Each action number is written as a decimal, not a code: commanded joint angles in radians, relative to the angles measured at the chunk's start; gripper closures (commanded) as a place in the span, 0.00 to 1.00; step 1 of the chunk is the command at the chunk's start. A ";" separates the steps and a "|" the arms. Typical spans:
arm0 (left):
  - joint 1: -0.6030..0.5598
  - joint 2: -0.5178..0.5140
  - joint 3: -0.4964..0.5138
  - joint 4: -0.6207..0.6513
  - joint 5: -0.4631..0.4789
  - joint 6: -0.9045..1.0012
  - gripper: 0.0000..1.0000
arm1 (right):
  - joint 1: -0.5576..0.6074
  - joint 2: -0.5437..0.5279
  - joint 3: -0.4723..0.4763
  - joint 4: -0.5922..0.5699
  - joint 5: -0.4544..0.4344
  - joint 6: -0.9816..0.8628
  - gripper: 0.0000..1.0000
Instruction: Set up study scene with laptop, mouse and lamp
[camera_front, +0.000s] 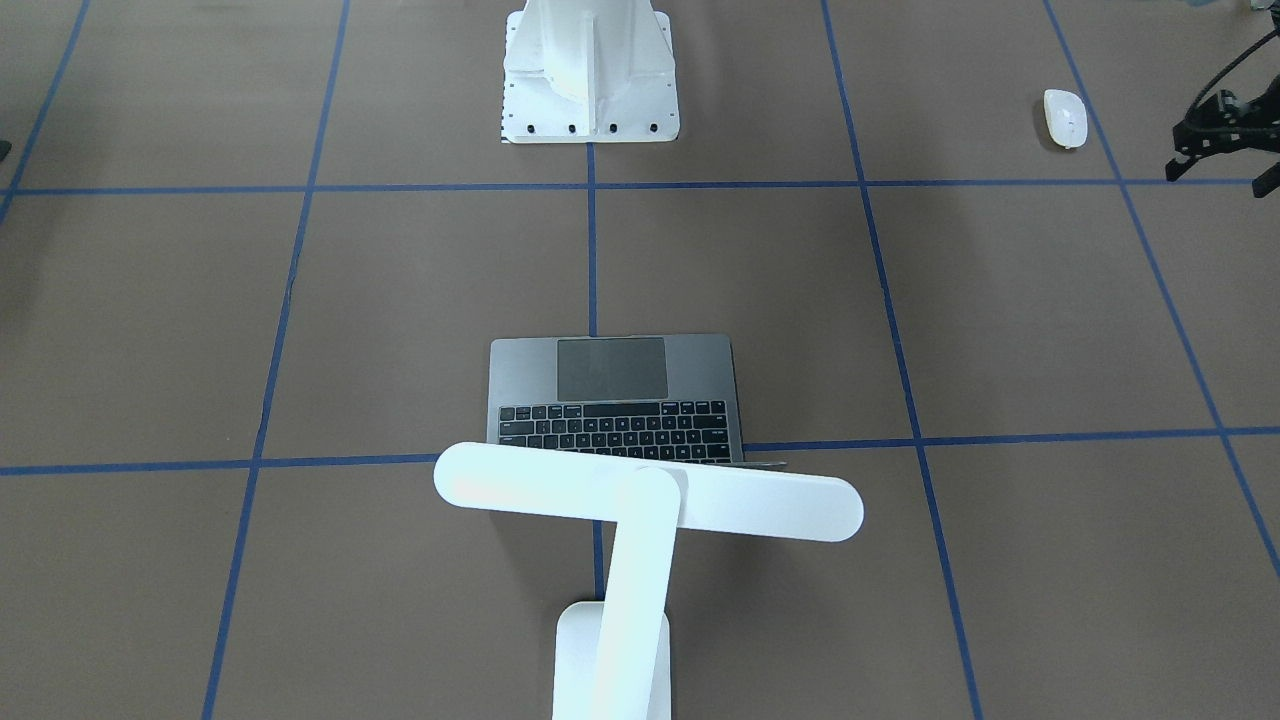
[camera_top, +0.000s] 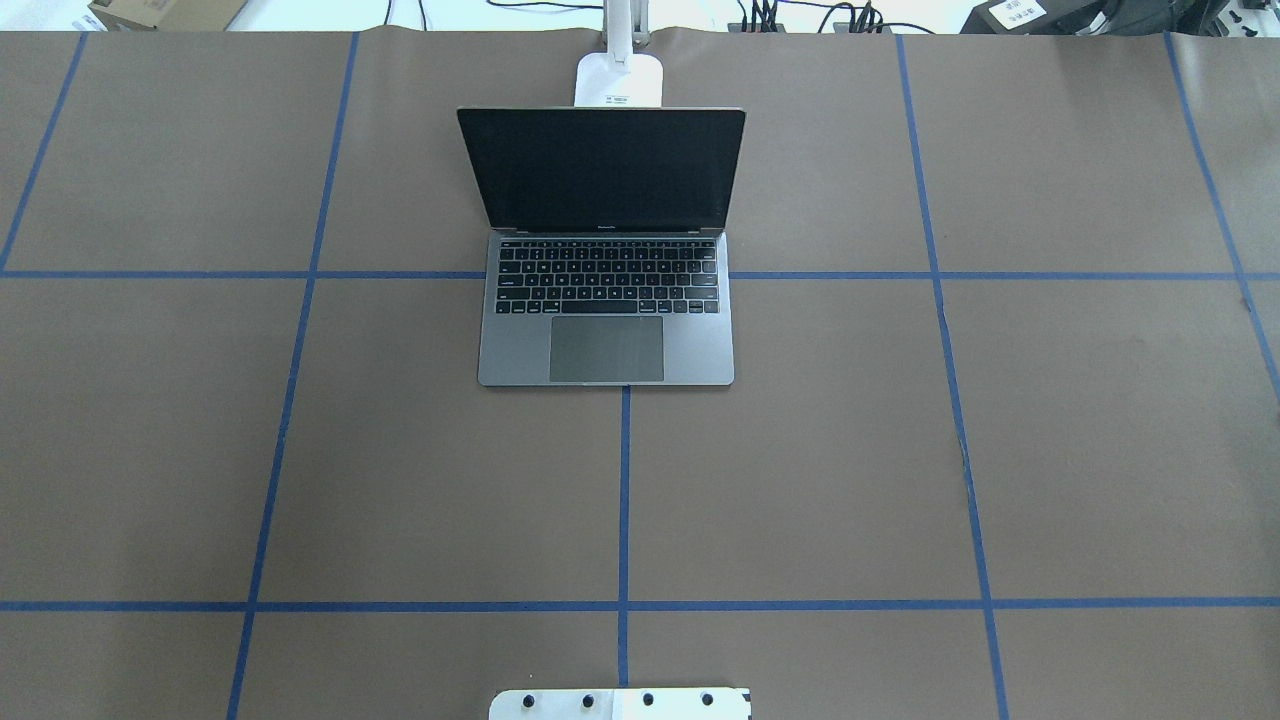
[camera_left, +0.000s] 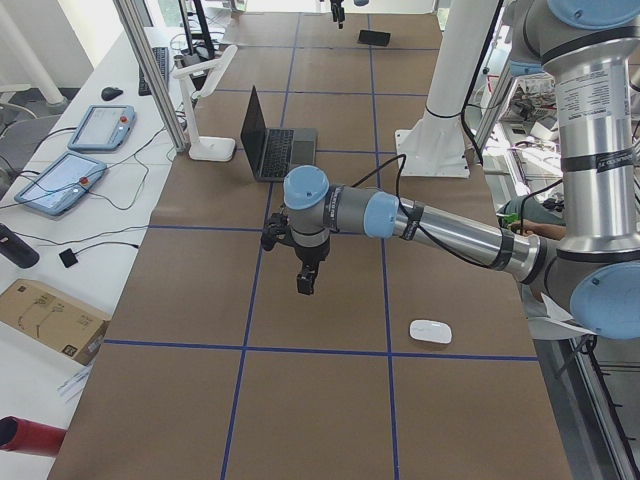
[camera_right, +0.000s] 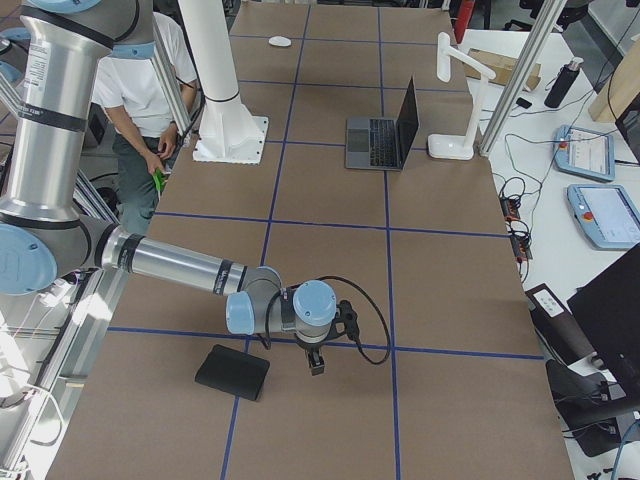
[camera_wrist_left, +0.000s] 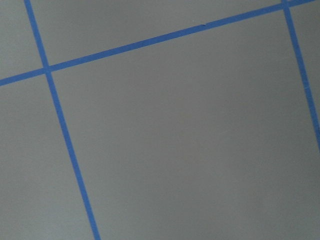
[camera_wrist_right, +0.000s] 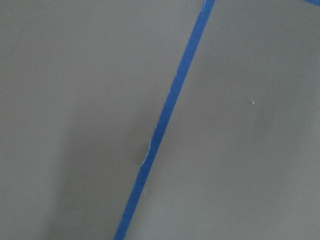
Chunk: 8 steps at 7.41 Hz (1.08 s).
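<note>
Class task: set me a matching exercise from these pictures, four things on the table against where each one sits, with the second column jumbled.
1. laptop
2. mouse
3. lamp
4. black pad

A. stands behind the laptop
B. on the table, towards the robot's left end
C. open, mid-table
D. towards the robot's right end

Pairs: 1-C, 2-B, 3-A, 4-D

Laptop (camera_top: 606, 345) hinge strip: a short line of pale lettering sat under the screen, too small to read.
Lamp (camera_top: 620, 82) base: a small sticker carried dark print, illegible.
Black box (camera_top: 1070, 18) beyond the table's far edge: a white label bore dark marks, unreadable.
Readable words or numbers: none could be made out in any view.
</note>
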 joint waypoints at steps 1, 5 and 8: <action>-0.038 0.031 0.034 -0.018 -0.058 -0.002 0.00 | 0.000 0.007 -0.048 -0.027 0.049 -0.135 0.01; -0.039 0.031 0.011 -0.018 -0.118 -0.022 0.00 | -0.027 0.008 -0.118 -0.213 0.138 -0.502 0.03; -0.041 0.039 -0.075 -0.018 -0.146 -0.129 0.00 | -0.005 0.082 -0.118 -0.561 0.090 -0.868 0.03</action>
